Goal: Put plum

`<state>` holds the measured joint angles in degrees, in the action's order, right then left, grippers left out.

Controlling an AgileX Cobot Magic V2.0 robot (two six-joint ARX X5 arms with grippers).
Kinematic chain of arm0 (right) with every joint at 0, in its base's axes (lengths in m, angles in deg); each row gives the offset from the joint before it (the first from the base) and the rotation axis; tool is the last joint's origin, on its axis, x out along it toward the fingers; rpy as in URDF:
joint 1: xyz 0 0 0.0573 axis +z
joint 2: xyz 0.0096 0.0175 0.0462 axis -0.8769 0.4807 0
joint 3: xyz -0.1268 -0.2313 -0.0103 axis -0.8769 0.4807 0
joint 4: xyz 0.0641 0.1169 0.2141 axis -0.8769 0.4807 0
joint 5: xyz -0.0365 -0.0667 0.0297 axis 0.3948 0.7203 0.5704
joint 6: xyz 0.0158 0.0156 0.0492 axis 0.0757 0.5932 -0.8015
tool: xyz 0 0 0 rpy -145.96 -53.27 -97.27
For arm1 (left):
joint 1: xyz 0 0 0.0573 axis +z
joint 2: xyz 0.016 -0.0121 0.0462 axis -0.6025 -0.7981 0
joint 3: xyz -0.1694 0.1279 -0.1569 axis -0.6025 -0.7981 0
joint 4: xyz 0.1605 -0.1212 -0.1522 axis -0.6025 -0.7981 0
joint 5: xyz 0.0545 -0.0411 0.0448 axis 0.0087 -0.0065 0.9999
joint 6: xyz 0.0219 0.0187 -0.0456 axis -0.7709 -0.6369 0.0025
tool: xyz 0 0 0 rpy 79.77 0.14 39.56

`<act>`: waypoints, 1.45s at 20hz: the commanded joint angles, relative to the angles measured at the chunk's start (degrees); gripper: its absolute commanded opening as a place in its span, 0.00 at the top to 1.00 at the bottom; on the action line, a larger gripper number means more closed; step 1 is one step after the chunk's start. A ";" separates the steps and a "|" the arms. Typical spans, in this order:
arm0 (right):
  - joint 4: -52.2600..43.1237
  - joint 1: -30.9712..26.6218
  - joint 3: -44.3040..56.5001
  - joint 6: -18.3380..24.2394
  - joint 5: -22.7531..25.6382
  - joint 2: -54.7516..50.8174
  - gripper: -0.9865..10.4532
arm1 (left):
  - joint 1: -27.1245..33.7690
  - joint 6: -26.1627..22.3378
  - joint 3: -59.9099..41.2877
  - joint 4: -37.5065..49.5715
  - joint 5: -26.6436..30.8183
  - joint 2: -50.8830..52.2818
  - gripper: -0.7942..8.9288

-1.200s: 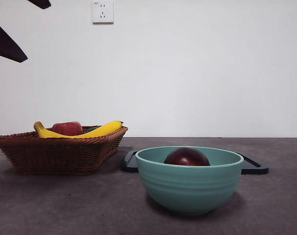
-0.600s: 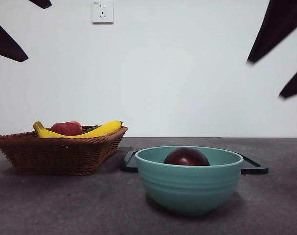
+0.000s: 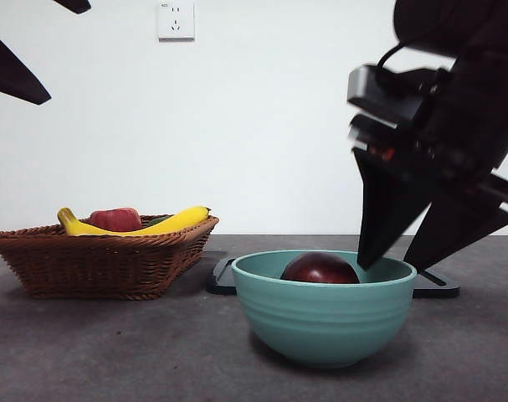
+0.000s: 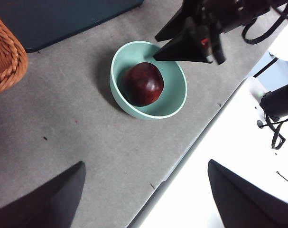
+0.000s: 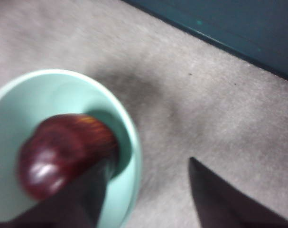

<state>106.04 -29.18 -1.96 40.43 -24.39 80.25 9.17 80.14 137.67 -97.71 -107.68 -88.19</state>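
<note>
Maroon plum (image 3: 320,269) sits in the teal bowl (image 3: 324,322); right end effector (image 3: 402,260) gapes at its rim.

The right gripper (image 3: 396,266), out of view a second ago and only two dark tips at the upper corner half a second ago, now hangs large over the teal bowl's (image 3: 324,322) rim, jaws spread, one tip beside the plum (image 3: 319,269).
</note>
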 commanded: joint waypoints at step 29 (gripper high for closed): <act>1.44 -12.04 -30.97 -0.87 1.25 22.88 0.91 | -0.31 -0.09 0.55 0.74 -0.37 -0.26 0.50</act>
<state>107.99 -41.50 -32.21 38.90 -23.05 102.98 9.17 80.14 137.67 -97.60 -107.68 -88.19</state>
